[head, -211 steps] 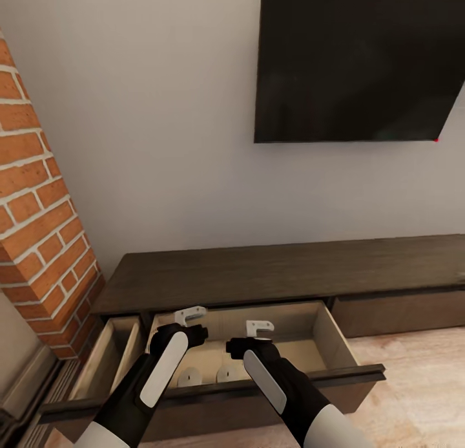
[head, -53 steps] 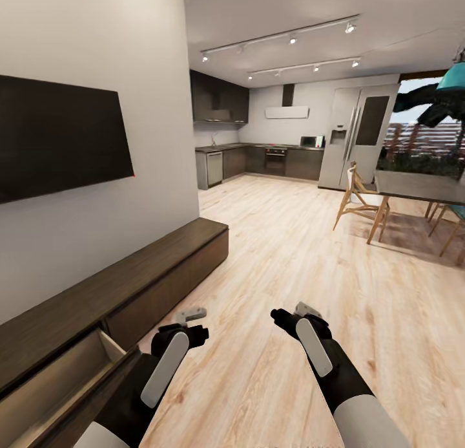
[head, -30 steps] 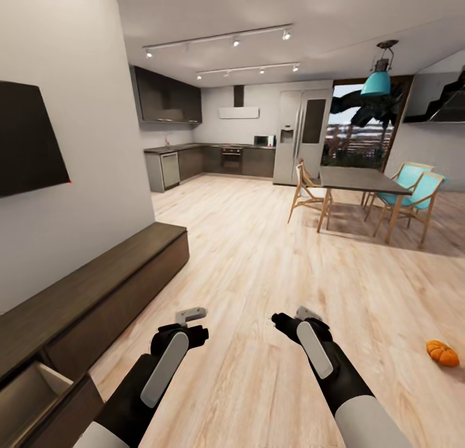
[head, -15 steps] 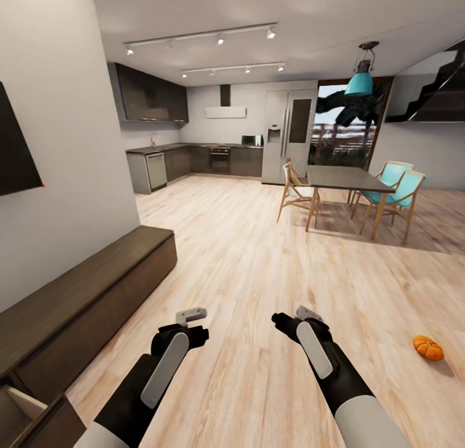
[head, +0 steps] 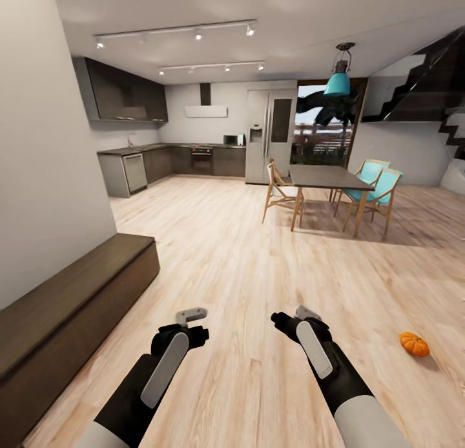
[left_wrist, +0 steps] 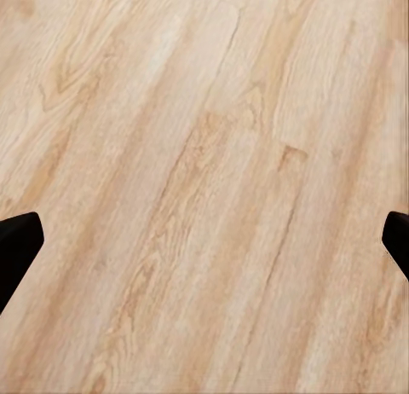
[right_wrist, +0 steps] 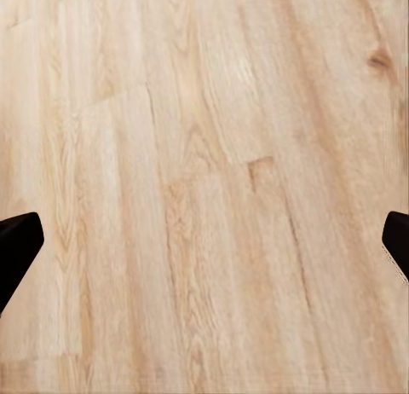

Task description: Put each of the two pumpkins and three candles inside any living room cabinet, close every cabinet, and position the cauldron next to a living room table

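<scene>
No writing is legible; one pumpkin (head: 414, 344) lies on the floor (head: 258, 260) right of your two spread-fingered, empty claws, left (head: 192, 315) and right (head: 303, 313), opposite one cabinet (head: 71, 306).

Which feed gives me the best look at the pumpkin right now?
The head view: the pumpkin lies whole on the wooden floor, off to the robot's right. In both wrist views I see just floor planks between spread claw tips.

cabinet (head: 58, 319) cut by frame edge

Orange pumpkin (head: 414, 344), dark-brown cabinet (head: 71, 306)
</scene>
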